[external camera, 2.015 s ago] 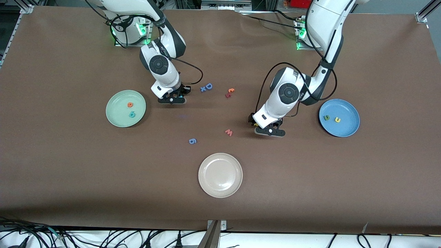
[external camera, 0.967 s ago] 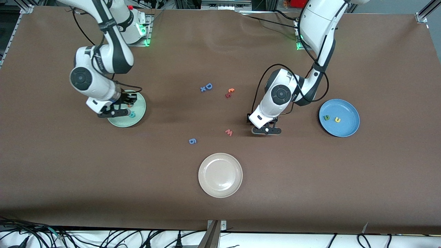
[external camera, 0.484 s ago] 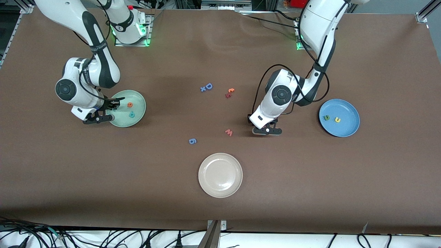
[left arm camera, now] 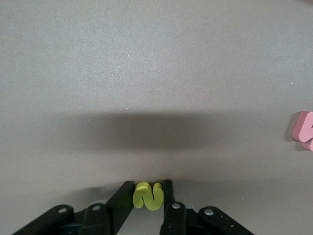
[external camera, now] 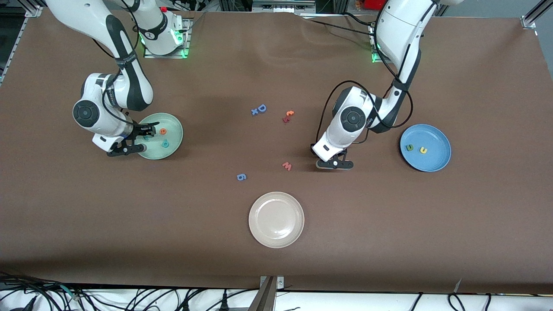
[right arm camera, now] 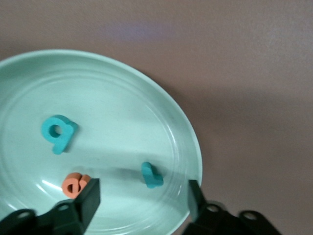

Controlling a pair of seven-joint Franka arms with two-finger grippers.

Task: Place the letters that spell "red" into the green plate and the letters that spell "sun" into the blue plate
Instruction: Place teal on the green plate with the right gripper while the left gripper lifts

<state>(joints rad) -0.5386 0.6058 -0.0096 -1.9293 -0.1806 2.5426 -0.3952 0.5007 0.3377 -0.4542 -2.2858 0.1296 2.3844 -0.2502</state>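
The green plate holds the orange "e", the teal "d" and the small teal "r". My right gripper hangs open just over this plate, with the "r" lying free between its fingers. The blue plate holds an olive letter and a yellow letter. My left gripper is low at the table beside the red "w", shut on the yellow "s". The front view hides the "s".
A beige plate sits nearest the front camera. A blue "g" lies between it and the green plate. A blue "D" with a small "x" and an orange and a red letter lie mid-table.
My right arm swung from mid-table to the green plate, then opened and dropped the teal "r" in it. My left gripper closed on the yellow "s".
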